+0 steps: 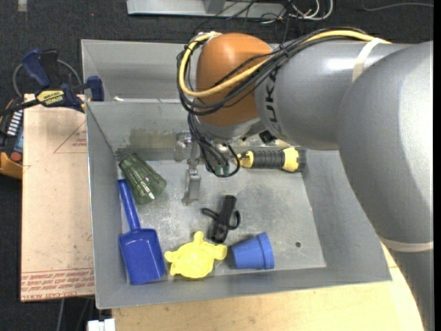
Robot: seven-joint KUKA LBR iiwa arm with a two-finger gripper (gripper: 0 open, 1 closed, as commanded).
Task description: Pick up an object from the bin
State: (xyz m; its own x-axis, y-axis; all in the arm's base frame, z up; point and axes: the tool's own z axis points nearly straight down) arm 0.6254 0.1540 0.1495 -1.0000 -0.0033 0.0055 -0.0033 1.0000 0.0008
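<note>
Six small things lie around the gripper (190, 195), which hangs over a bare patch of the bin (275, 202) floor. Whether its jaws are open or shut cannot be told, and no object is seen between them. Nearest are a green clear cup (142, 178) just left of the jaws and a black clip (223, 218) just below and right of them. Further below lie a blue scoop (138, 243), a yellow toy (194, 256) and a blue cup (252, 252). A yellow-and-black handle (272, 159) lies to the right.
</note>
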